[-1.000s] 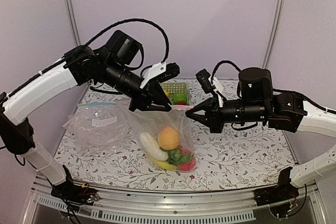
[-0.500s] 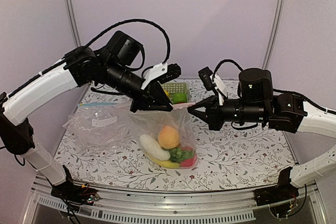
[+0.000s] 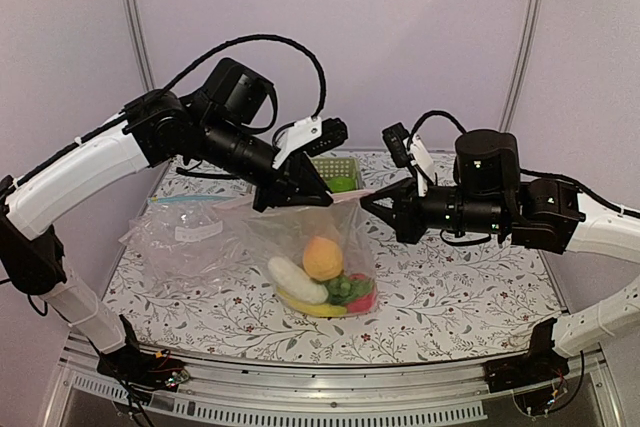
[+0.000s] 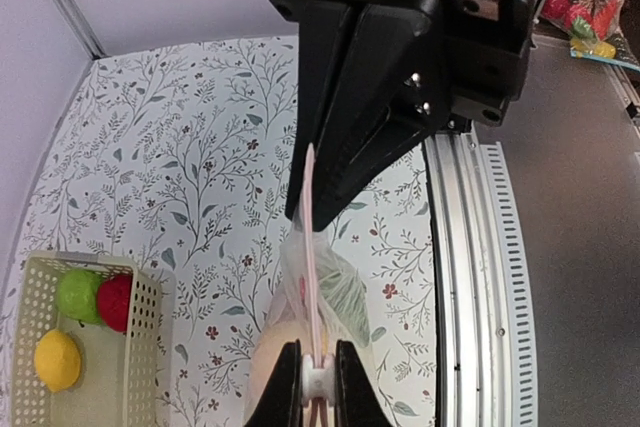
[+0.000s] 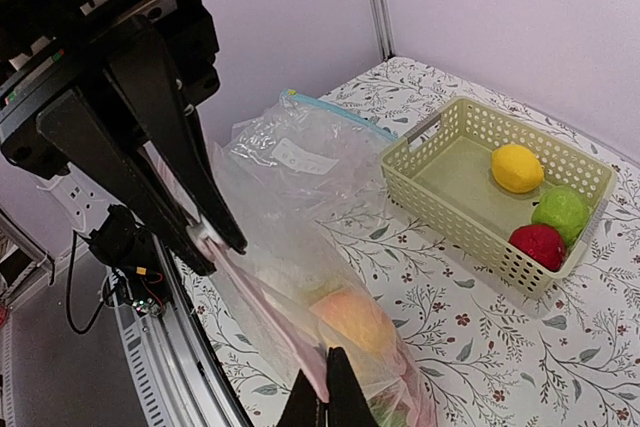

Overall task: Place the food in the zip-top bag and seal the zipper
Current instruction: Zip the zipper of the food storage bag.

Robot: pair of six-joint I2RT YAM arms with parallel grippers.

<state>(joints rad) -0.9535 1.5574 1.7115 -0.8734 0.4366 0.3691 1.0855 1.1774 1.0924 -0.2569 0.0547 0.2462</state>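
Observation:
The clear zip-top bag [image 3: 300, 237] hangs between both grippers with its bottom above the table. Inside it lie food pieces: an orange peach [image 3: 322, 258], a white oblong piece [image 3: 295, 280], a banana [image 3: 315, 308] and green and red pieces. The pink zipper [image 4: 311, 247] runs taut between the grippers. My left gripper [image 4: 320, 372] is shut on the white slider [image 5: 205, 237]. My right gripper [image 5: 326, 387] is shut on the bag's mouth at the strip's other end. A lemon [image 5: 517, 167], a green fruit [image 5: 560, 212] and a red fruit [image 5: 540, 245] lie in the basket.
The pale yellow basket [image 3: 322, 164] stands at the back of the table behind the bag. A second clear bag [image 3: 185, 232] with a blue strip and a white label lies flat on the left. A metal rail [image 3: 330, 397] runs along the table's near edge.
My left gripper's jaws have closed onto the white slider. Both grippers have shifted a little, and the pink strip now runs straighter between them.

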